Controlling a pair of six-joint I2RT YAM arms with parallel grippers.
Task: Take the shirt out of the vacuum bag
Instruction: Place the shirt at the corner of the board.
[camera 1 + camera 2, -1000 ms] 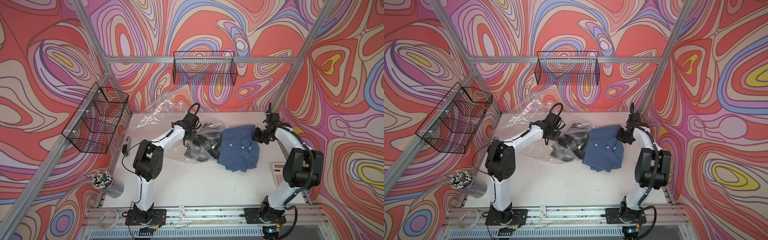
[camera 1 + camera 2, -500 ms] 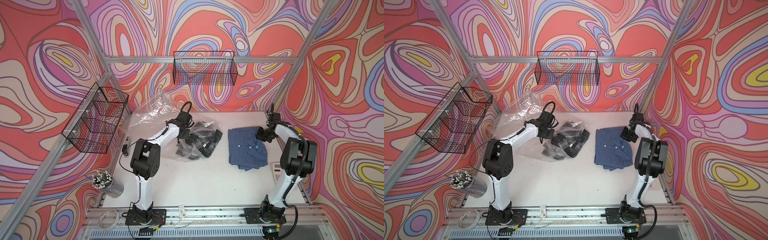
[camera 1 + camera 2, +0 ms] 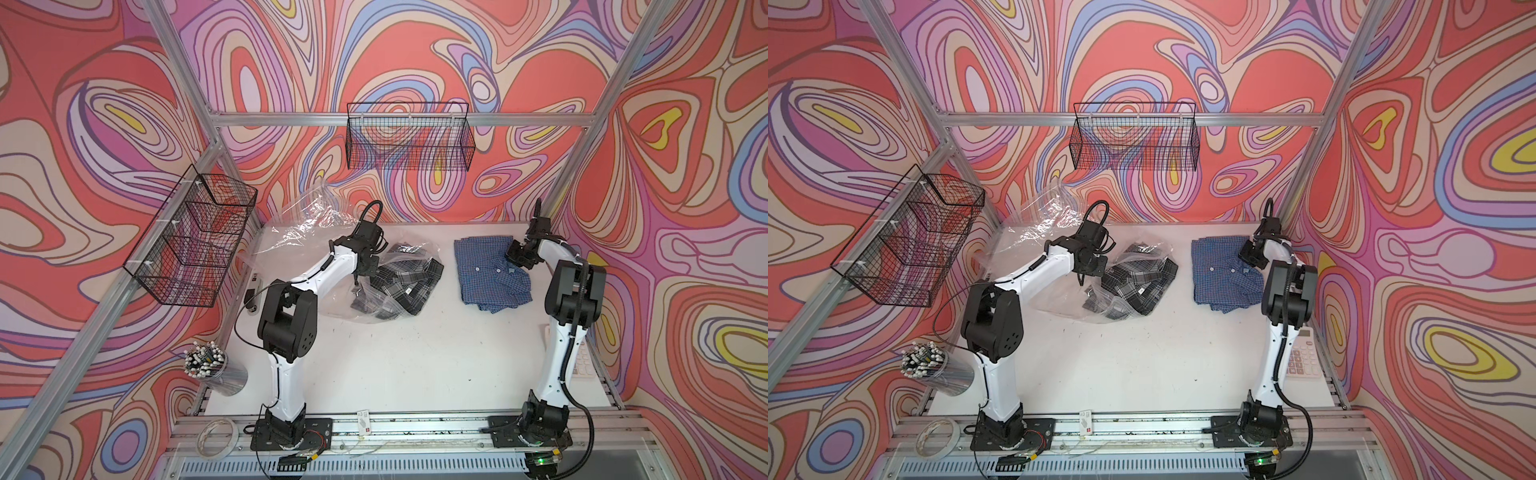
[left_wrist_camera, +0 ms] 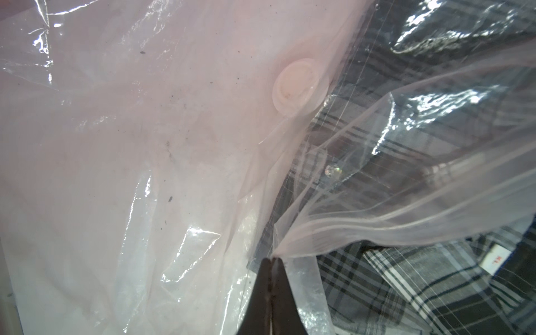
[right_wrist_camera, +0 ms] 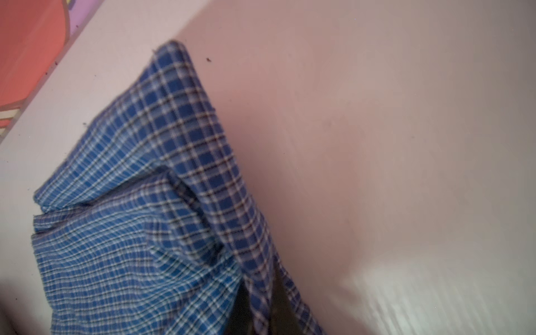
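Blue shirt (image 3: 486,274) farther from vacuum bag (image 3: 291,241), bare table (image 3: 444,328) between; right claw (image 5: 261,304) tight on shirt, left claw (image 4: 272,261) on bag edge.

The vacuum bag (image 4: 145,145) is thin clear plastic, super glossy and crinkly, with a smooth, matt white plastic valve (image 4: 295,87). The blue checked shirt (image 5: 130,232) is soft woven cloth, totally matt, and so is the grey plaid shirt (image 3: 407,278). The bench (image 3: 415,353) looks smooth and matt white with dark specks. The wire basket (image 3: 409,141) is black metal mesh.
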